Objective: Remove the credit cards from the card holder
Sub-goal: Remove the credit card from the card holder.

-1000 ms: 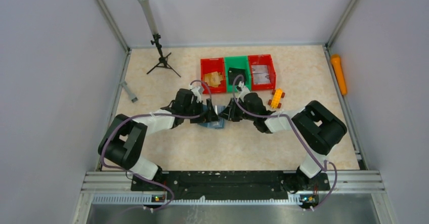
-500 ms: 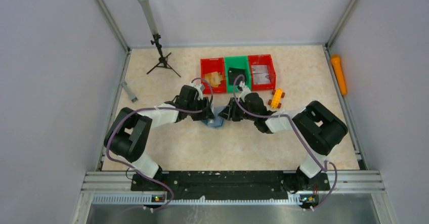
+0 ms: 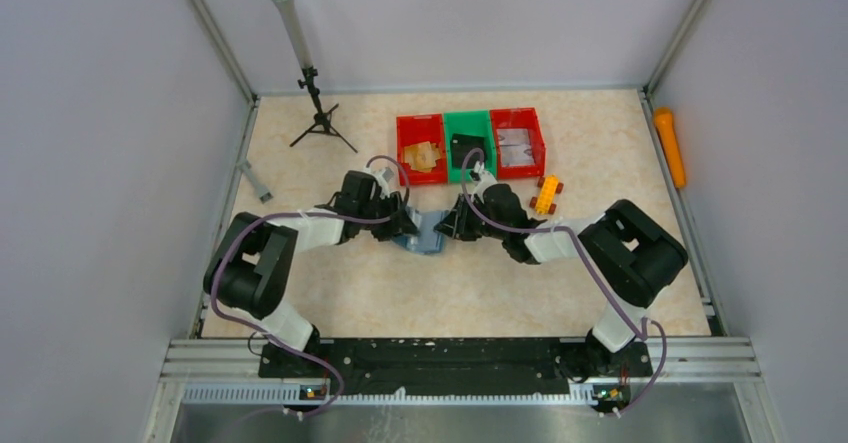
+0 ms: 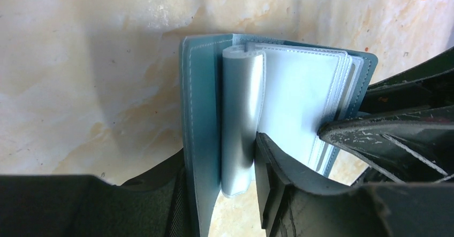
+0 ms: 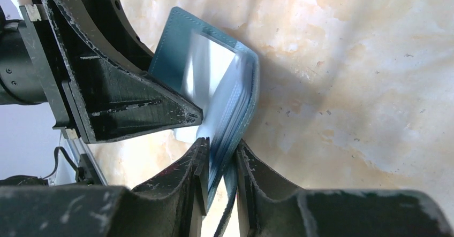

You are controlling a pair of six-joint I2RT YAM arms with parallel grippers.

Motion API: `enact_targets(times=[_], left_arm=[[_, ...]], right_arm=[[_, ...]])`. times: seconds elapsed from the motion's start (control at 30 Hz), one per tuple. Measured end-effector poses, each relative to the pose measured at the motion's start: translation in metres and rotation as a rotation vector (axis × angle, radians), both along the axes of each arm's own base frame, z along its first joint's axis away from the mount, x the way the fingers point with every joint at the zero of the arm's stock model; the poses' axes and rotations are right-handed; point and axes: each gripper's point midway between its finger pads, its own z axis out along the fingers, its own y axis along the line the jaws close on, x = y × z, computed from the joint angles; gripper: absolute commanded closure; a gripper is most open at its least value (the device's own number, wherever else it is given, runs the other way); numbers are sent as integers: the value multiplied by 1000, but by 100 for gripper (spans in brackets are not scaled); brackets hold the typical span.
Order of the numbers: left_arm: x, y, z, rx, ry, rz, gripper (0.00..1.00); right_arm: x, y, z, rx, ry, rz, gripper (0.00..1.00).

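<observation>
Left gripper point(image 3: 405, 225) has shifted out to its own left since a second ago, and its jaws have come in from wide open.

Left wrist view: left fingers point(image 4: 270, 183) are part-closed on the card holder point(image 4: 201, 98). The teal cover and one curled clear sleeve point(image 4: 238, 119) are sandwiched between the pads.

Right gripper point(image 5: 220, 159) is nearly closed on the holder's opposite edge, with the sleeve stack and the other cover flap pinched between its fingers point(image 5: 187, 175).

Holder is open like a book, strung between the two sets of fingertips just above the table point(image 3: 450, 293). Can't tell if it touches the surface, or whether the sleeves hold cards. The two grippers face each other tip to tip, close but apart.

Just beyond the right fingers, to their right: yellow toy block point(image 3: 545, 195). Further past both fingertips: row of three bins point(image 3: 468, 116), red, green, red. Well beyond the left fingers: tripod point(image 3: 318, 113).
</observation>
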Motion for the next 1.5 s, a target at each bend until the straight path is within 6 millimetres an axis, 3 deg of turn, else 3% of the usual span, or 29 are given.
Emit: enact_targets(times=[0.2, 0.3, 0.57, 1.23, 1.33, 1.5], left_arm=[[-1, -3, 7, -58, -1, -11, 24], [1, -1, 14, -49, -30, -3, 14], [-8, 14, 20, 26, -100, 27, 1], [-19, -14, 13, 105, -120, -107, 2], [-17, -15, 13, 116, -115, -108, 11], [-14, -18, 8, 136, -82, -109, 37]], right_arm=[[0, 0, 1, 6, 5, -4, 88], [1, 0, 2, 10, 4, -4, 89], [1, 3, 5, 25, -5, 8, 90], [0, 4, 7, 33, -8, 16, 89], [0, 4, 7, 32, -7, 16, 86], [1, 1, 3, 20, -4, 4, 74]])
